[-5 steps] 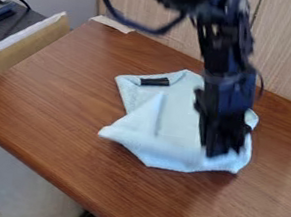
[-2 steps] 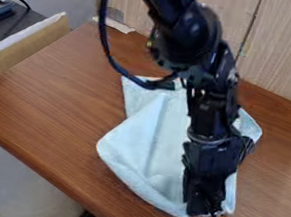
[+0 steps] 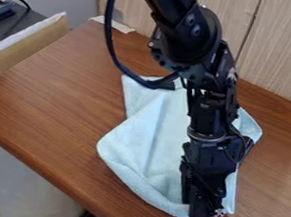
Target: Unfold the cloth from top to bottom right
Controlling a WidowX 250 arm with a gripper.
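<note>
Pale-blue cloth [image 3: 133, 144] on the glossy, reddish-brown, wood-grained counter [image 3: 55, 98], just right of mid-view. Soft, finely textured fabric; thick hem along the rounded lower-left edge. Irregular, many-sided outline, partly folded: triangular flap on the left, near-straight crease running down the middle. Long axis slanting from upper left to lower right, lowest edge towards the counter's near side. Black, hard-surfaced, angular end effector [image 3: 207, 212] pointing down over the cloth's lower-right edge; cannot tell whether clenched on fabric or released. Smooth black cable [image 3: 110, 35] looping beside the arm [image 3: 192, 31].
</note>
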